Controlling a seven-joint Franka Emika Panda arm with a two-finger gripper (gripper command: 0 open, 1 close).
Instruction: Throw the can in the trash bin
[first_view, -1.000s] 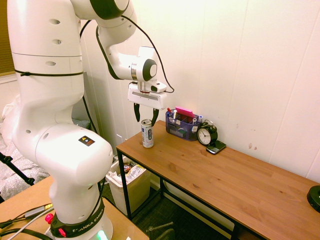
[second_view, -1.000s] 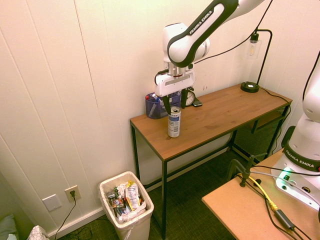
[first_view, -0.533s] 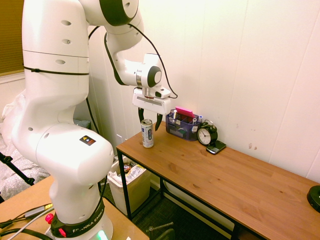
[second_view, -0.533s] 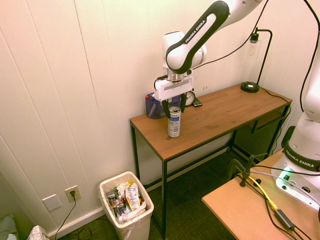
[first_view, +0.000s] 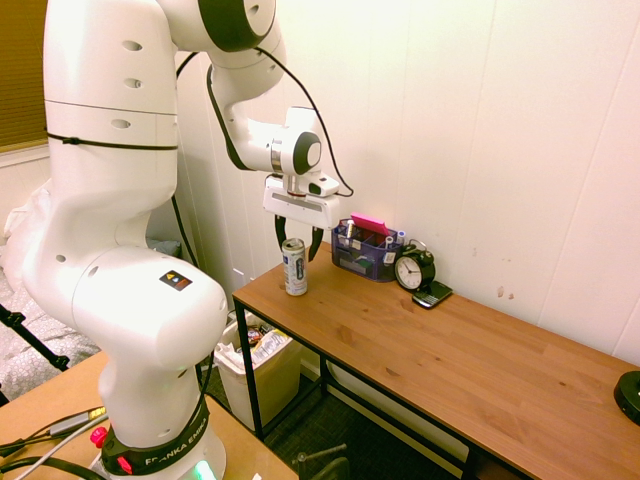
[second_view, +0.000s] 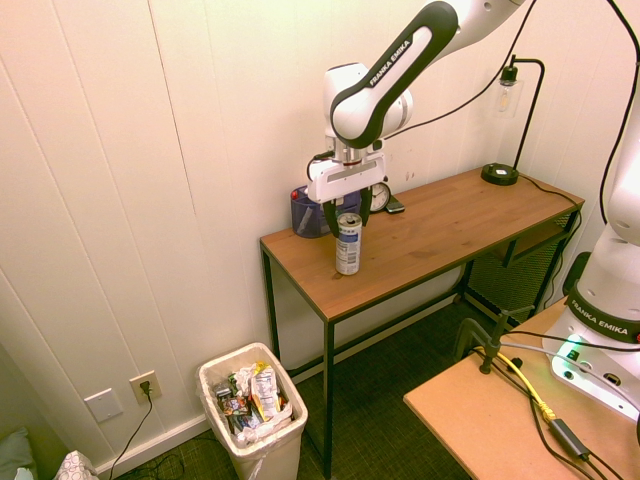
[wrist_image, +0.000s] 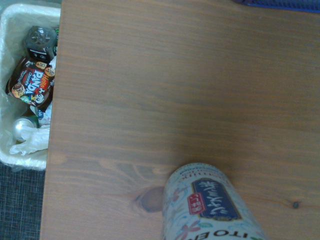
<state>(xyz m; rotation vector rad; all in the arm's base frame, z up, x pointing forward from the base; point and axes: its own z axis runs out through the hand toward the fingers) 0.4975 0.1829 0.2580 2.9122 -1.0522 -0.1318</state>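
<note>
End effector (first_view: 299, 244) of the white arm, seen in the first exterior view, points down with fingers spread wide, around the top of an upright can (first_view: 295, 267) near the end of the surface (first_view: 430, 350). Nothing looks gripped. Closing off-centre or too high could tip the slim can; a sideways nudge could send it over the nearby edge. Farther along are a purple organiser (first_view: 350, 262), a clock (first_view: 414, 268) and a phone (first_view: 433, 294).

Second exterior view: the trash bin (second_view: 286, 442) stands on the floor (second_view: 385, 400) beyond the surface's end, already well filled, so a can dropped carelessly might bounce off the heap. A lamp (second_view: 500, 174) stands at the far end, before a pale panelled wall (second_view: 120, 200).

Wrist view: wood grain, the patterned can, and wrappers in the bin.
</note>
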